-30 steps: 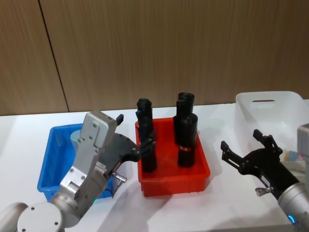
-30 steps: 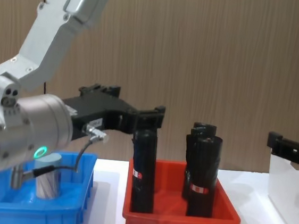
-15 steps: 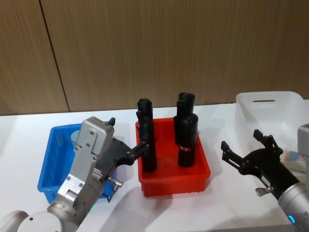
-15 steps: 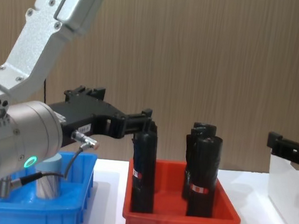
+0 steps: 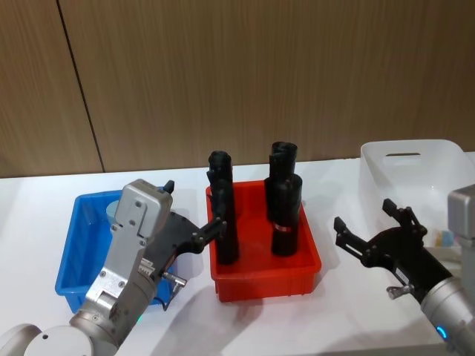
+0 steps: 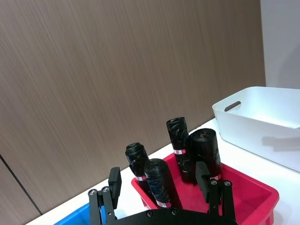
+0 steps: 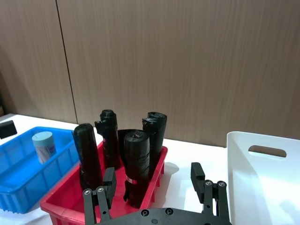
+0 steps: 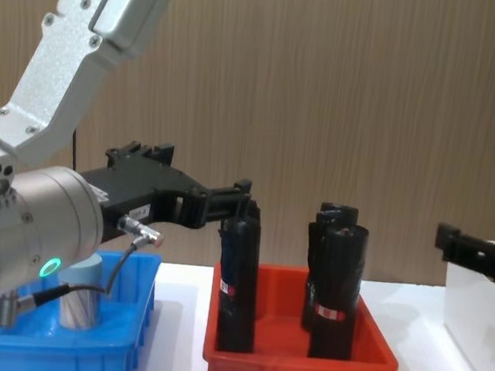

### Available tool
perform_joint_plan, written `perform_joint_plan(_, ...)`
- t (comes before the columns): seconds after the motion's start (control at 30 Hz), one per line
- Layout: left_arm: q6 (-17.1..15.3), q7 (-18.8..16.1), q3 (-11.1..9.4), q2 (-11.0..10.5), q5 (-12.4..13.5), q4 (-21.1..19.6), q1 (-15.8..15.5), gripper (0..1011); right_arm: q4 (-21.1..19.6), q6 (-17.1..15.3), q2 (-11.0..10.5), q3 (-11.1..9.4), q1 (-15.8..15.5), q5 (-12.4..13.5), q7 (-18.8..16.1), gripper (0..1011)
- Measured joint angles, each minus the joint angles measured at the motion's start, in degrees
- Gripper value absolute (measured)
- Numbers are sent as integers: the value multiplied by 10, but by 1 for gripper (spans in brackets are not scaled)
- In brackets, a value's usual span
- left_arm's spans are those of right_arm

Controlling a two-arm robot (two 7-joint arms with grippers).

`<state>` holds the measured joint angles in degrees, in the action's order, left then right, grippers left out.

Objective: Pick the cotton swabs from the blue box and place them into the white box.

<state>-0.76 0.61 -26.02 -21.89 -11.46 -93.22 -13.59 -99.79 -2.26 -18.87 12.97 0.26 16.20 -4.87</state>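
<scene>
A cotton swab tub [image 5: 113, 211] with a pale blue lid stands upright in the blue box [image 5: 74, 248], partly hidden behind my left arm. It also shows in the right wrist view as the tub [image 7: 43, 146] and low in the chest view as the tub [image 8: 81, 303]. My left gripper [image 5: 194, 211] hovers open and empty above the blue box's right edge, next to the red bin. The white box [image 5: 419, 172] stands at the far right. Just in front of it, my right gripper [image 5: 365, 216] is held open and empty above the table.
A red bin [image 5: 263, 280] with several tall black rolls [image 5: 284, 211] stands between the two boxes. A small pale item [image 5: 444, 237] lies inside the white box. A wooden wall closes the back. Bare white table [image 5: 334, 311] lies in front.
My left gripper drew back toward the blue box, then held still. The right gripper edged slightly left. Nothing was grasped.
</scene>
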Motion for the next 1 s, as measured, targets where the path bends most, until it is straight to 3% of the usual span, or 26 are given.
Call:
perform_joint_plan(0.33, 0, 0, 0, 0, 0, 0, 0, 1004, 55, -11, 15, 3, 42, -20, -38, 1001)
perform_joint_plan(0.6, 0, 0, 0, 0, 0, 1, 0, 1004, 119, -14, 32, 5, 94, -43, -84, 1001)
perform_joint_plan(1.0, 0, 0, 0, 0, 0, 1, 0, 1004, 216, -11, 52, 3, 168, -48, -145, 1001)
